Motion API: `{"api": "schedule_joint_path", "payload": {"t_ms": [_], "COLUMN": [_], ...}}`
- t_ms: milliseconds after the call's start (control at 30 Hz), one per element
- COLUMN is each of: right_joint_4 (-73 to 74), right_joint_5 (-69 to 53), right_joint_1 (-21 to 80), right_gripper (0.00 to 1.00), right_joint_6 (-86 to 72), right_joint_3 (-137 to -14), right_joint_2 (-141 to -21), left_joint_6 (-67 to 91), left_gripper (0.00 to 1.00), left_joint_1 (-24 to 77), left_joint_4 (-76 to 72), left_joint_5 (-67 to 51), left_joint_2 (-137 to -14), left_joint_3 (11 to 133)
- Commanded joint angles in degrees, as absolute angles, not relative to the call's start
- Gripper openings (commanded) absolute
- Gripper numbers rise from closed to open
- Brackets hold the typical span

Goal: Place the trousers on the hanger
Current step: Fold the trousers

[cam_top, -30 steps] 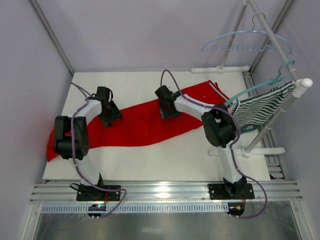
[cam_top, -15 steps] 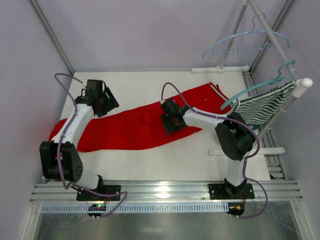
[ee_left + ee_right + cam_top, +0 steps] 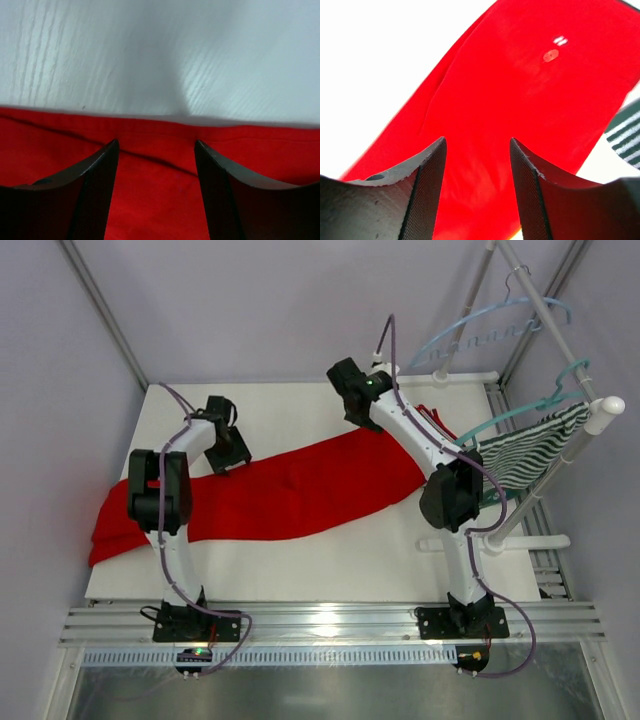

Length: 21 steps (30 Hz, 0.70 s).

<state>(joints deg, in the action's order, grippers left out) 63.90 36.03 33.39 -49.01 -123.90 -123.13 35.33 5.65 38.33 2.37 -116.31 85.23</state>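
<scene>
Trousers [image 3: 290, 490] lie flat, hanger [image 3: 478, 339] hangs bare; I have left gripper [image 3: 156, 143] and right gripper [image 3: 477, 141] both released, nothing hung yet.

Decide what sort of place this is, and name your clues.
Likely a robot lab cell: left arm and right arm bolted to an aluminium rail, red trousers on a white table, a clothes rack with a pale blue hanger.

Your right gripper [image 3: 362, 416] is lifted from the middle of the trousers [image 3: 290, 485] to the upper centre. Your left gripper [image 3: 230, 454] is shifted right, onto their upper edge.
</scene>
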Motion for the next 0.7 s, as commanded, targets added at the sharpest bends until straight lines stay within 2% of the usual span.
{"api": "schedule_joint_path", "payload": {"t_ms": [0,133,467,600,667], "right_joint_4": [72.52,64.80,55.40,43.71,39.31], "right_joint_5": [40.70,37.19,35.08,20.87,18.56], "right_joint_1": [29.63,26.81,25.58,26.27,27.59], "right_gripper": [0.55,0.53,0.52,0.52,0.53], "right_joint_6": [-61.43,-63.11,-58.03,-42.65,-38.08], "right_joint_3": [-128.49,-125.52,-121.73,-117.00,-113.48], "right_joint_2": [-126.82,-127.53,-127.53,-126.74,-125.25], "left_joint_6": [36.83,36.74,42.89,40.79,35.09], "left_gripper": [0.62,0.58,0.60,0.60,0.64], "left_joint_1": [5.71,5.71,3.52,2.46,2.64], "left_joint_4": [41.13,43.59,45.18,42.99,39.39], "left_joint_5": [6.58,8.26,16.26,11.62,4.33], "left_joint_2": [-114.96,-114.44,-105.65,-101.00,-99.41], "left_joint_3": [81.65,79.11,66.98,69.51,71.18]}}
